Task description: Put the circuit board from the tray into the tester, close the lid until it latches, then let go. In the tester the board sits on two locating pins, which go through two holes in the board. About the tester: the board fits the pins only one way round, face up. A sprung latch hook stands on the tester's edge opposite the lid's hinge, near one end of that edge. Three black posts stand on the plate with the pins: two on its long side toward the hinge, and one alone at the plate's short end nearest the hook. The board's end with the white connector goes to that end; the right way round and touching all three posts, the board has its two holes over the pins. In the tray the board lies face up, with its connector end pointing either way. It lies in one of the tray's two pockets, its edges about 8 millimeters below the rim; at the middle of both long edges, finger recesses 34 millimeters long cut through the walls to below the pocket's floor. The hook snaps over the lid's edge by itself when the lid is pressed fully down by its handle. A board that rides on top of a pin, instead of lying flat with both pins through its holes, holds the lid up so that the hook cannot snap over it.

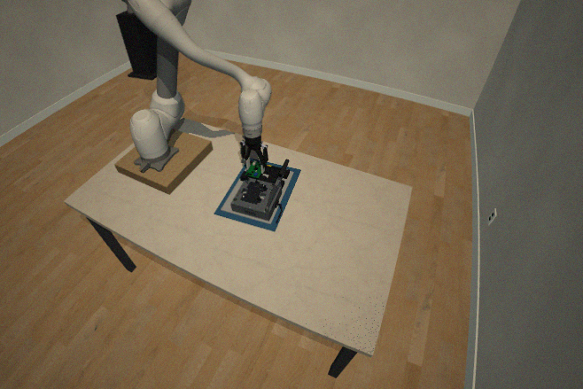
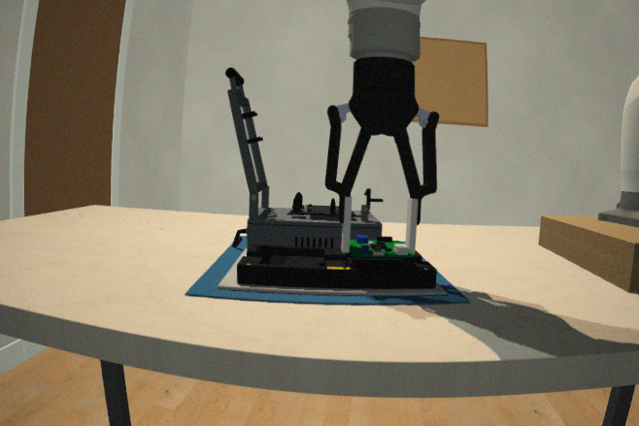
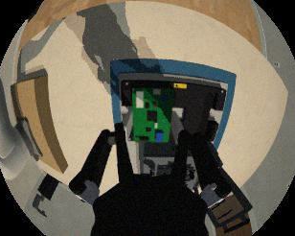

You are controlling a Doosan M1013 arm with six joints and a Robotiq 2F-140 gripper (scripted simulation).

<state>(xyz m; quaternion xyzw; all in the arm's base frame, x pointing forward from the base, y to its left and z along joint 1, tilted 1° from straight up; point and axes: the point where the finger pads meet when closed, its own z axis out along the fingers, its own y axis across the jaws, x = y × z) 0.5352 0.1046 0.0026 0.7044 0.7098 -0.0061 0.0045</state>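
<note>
Circuit board [image 2: 384,248]: green, rectangular, populated face up, with small blue and white components on top.

- Location: at the right-hand end of the black tray [image 2: 309,274] in the exterior view. Its green edge shows just above the tray's rim, so it appears to be barely lifted out of its pocket.
- Grip: the gripper [image 2: 378,249] hangs vertically over it. Its pale fingertips [image 2: 346,225] stand at about half spread, one against each long edge, and appear clamped on the board.
- Handling, by judgement: light, thin and rigid. It will not sag, but it can pivot between narrow pads if it is bumped. Its edges are smooth, so it may slip under side load.
- Fragility: the components are delicate. Hold the board by the middle of its long edges only, never by its face.
- Connector end: too small to tell reliably in these views.

Tester [image 2: 309,227]: grey box just behind the tray, with its lid [image 2: 250,143] standing nearly upright. Black posts show on its top plate.

Surface: pale table [image 2: 103,256], matte and level. A blue mat [image 2: 211,284] lies under the tray and tester. A wooden plinth [image 2: 588,245] carries the arm's base.

Room: grey walls, a brown door [image 2: 67,85] and a wood plank floor [image 1: 423,163]. The arm's shadow falls across the table.
</note>
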